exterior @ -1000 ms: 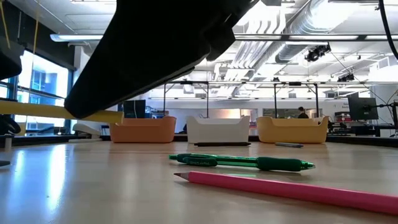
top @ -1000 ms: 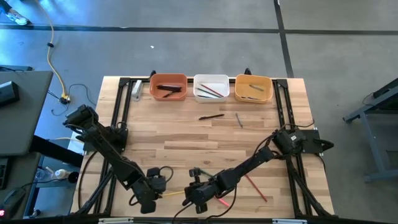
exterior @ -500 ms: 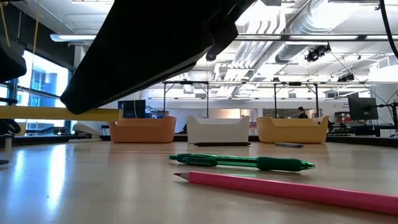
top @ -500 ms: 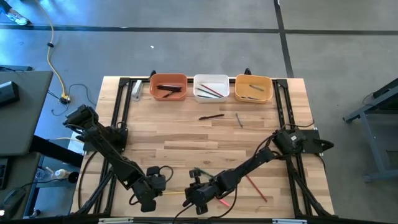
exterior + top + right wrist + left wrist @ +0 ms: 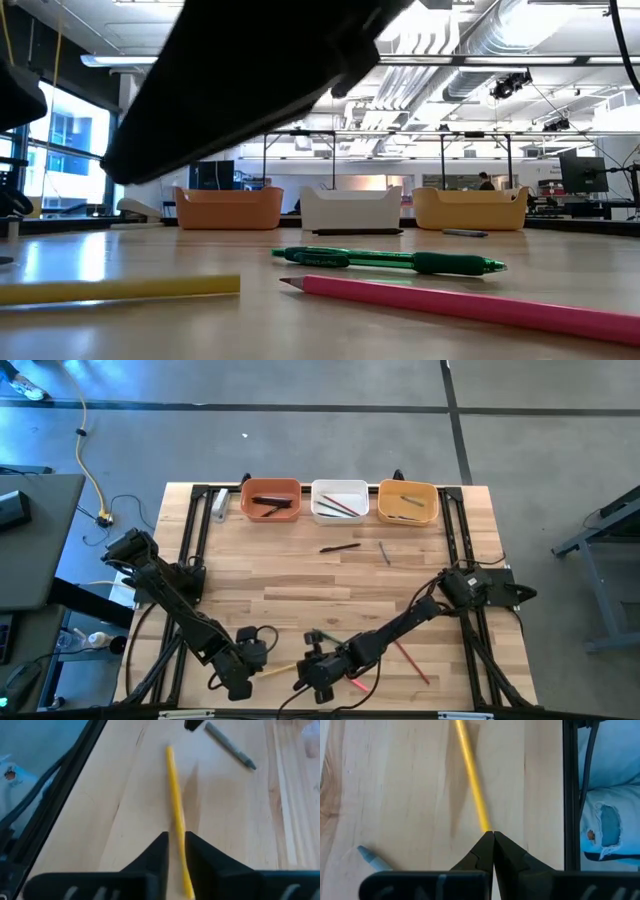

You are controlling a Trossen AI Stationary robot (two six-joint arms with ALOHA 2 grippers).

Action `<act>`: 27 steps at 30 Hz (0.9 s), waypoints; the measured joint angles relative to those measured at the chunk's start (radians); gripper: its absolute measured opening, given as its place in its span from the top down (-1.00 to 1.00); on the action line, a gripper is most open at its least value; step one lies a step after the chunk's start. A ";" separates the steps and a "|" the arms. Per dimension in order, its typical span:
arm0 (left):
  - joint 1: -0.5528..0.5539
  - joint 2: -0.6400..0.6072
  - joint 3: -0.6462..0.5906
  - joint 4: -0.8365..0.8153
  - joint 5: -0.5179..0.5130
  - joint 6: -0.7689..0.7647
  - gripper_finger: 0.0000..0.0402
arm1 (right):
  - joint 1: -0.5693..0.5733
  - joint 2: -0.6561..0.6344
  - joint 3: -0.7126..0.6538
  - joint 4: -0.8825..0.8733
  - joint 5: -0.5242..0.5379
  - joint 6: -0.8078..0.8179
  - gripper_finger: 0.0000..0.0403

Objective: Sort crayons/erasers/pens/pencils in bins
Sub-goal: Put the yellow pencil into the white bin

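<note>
Yellow pencil (image 5: 472, 785) end hidden under left gripper (image 5: 493, 836) — fingers pressed together above it; right gripper (image 5: 176, 840) slightly spread, straddling it — both low at the table's near edge.

Three bins (image 5: 340, 501) in a row at the bench's (image 5: 300, 575) far edge; pencil (image 5: 280, 669) lying between both grippers near the front.

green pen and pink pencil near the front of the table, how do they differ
In the low view, the green pen lies farther back and shows whole; the pink pencil lies nearer the camera and runs out of the picture. The green pen is thicker, with a printed barrel and a darker grip section; the pink pencil is a plain slim stick with a sharpened tip. Both lie flat on the table, outside the bins.
</note>
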 joint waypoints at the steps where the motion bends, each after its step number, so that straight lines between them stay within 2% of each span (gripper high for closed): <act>1: -0.002 0.000 0.000 0.004 0.001 -0.002 1.00 | 0.000 0.000 0.000 -0.009 -0.003 0.007 0.67; 5: -0.008 0.014 0.000 0.047 0.001 -0.025 0.95 | 0.000 0.000 0.000 -0.050 -0.032 0.018 0.51; 9: -0.011 0.060 0.001 0.081 0.004 -0.021 0.81 | -0.004 0.001 0.000 -0.097 -0.048 0.017 0.42; 14: -0.007 0.091 0.000 0.072 0.003 -0.021 0.57 | -0.038 0.005 0.000 -0.111 -0.004 0.010 0.41; 18: -0.008 0.076 0.000 0.064 0.001 -0.020 0.42 | -0.076 0.006 0.000 -0.127 -0.031 0.011 0.41; 21: -0.009 0.073 0.002 0.064 0.000 -0.020 0.36 | -0.086 0.008 0.000 -0.128 -0.088 0.009 0.41; 27: -0.009 0.073 0.000 0.048 -0.001 -0.011 0.34 | -0.074 0.023 0.000 -0.133 -0.091 -0.002 0.41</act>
